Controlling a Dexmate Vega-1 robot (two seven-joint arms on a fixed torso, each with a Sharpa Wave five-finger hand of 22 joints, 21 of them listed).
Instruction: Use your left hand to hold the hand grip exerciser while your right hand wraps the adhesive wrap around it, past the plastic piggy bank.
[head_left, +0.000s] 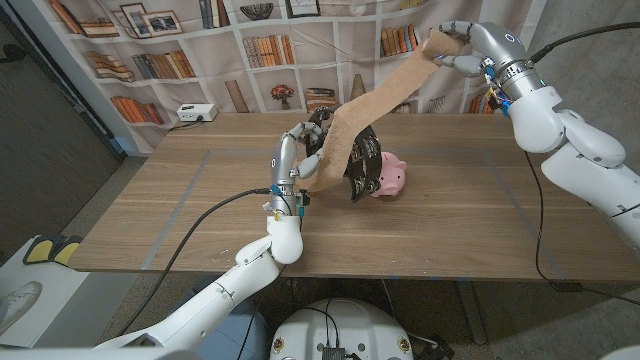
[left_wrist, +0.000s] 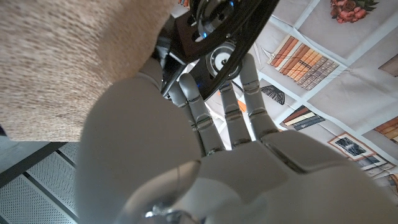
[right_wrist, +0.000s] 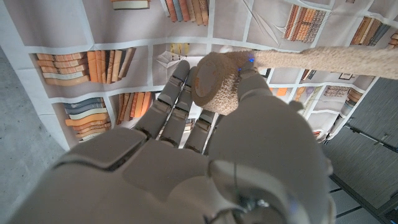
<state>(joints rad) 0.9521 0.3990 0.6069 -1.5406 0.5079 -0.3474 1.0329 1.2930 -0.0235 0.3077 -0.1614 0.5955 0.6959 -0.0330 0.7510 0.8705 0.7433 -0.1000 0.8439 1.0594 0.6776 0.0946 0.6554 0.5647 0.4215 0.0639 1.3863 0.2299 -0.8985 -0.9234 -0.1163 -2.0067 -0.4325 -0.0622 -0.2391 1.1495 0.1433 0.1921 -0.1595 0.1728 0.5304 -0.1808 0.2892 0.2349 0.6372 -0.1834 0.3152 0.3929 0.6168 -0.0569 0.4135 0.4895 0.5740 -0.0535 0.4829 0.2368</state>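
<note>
A staged lab: wooden table (head_left: 200, 200) before a printed bookshelf backdrop (head_left: 150, 50).

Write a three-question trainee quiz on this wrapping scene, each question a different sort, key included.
1. True or false: the right hand holds the roll of adhesive wrap raised above the table.
2. Which hand holds the hand grip exerciser?
A. left hand
B. right hand
C. neither
3. Fill in: the pink thing on the table beside the exerciser is the plastic ____.

Key: 1 true; 2 A; 3 piggy bank.
</note>
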